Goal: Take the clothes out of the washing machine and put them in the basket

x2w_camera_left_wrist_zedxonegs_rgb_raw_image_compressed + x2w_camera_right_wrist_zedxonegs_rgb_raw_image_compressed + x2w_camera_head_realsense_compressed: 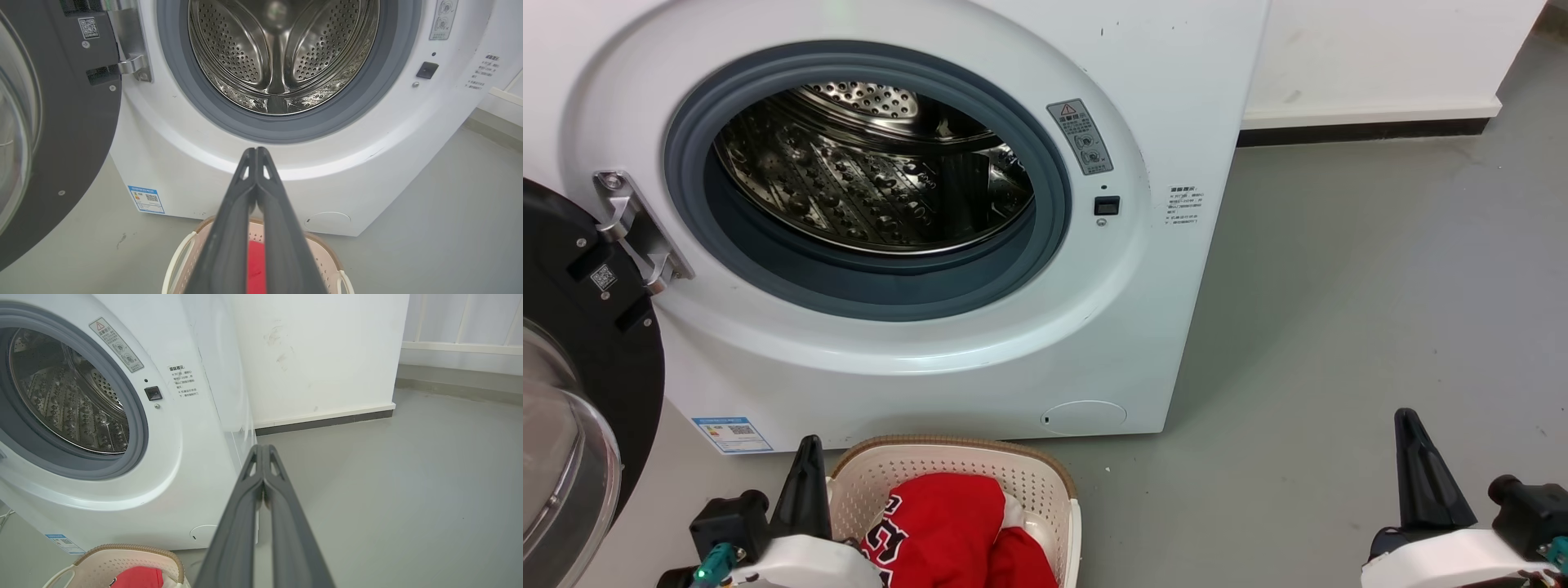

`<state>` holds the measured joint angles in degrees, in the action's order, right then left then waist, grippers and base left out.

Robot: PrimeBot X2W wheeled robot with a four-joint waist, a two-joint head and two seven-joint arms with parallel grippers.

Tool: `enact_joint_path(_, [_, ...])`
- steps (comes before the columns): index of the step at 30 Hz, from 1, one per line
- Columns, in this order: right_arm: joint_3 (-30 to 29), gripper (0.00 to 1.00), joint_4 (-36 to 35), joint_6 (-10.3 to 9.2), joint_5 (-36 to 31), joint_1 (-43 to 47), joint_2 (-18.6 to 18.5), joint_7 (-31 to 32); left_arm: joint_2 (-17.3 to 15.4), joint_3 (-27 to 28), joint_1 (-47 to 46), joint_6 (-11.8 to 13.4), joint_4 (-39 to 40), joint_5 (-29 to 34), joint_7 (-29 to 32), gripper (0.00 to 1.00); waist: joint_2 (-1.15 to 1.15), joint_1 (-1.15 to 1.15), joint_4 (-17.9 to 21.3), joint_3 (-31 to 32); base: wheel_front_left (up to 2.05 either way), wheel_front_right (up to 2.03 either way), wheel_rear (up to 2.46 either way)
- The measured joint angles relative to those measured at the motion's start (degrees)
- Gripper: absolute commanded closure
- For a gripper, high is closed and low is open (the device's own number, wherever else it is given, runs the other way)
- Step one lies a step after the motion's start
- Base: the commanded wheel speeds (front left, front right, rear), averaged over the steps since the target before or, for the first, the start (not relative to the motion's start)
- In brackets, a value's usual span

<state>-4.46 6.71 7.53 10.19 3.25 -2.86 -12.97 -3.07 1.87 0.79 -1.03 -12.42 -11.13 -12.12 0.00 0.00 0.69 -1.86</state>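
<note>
The white washing machine [947, 343] stands with its black-framed door [580, 351] swung open to the left, and its steel drum [874, 171] holds nothing I can see. Red clothes [947, 531] lie in the cream basket [1029, 478] on the floor in front of it; one shows black-and-white numerals. The left gripper [809, 449] is shut and empty beside the basket's left rim. In the left wrist view the left gripper [256, 152] points at the machine above the basket [327, 257]. The right gripper [1406, 420] is shut and empty over the floor at lower right, also seen as the right gripper [262, 449].
Grey floor [1339, 327] stretches right of the machine to a white wall [1380, 57] with a dark skirting strip. The open door's glass bowl [556, 457] bulges out at the far left. A steel hinge [637, 229] joins door and machine.
</note>
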Motion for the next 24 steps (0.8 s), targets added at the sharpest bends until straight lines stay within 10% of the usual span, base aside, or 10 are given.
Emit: enact_joint_path(24, [-0.6,1.00,2.3,-0.01,25.0,-2.2,0.0,6.0,0.0,0.9,-1.4,-2.0,-0.1,-24.8,5.4,1.00,0.00,0.00,-0.1,0.3,0.00,0.00,0.00])
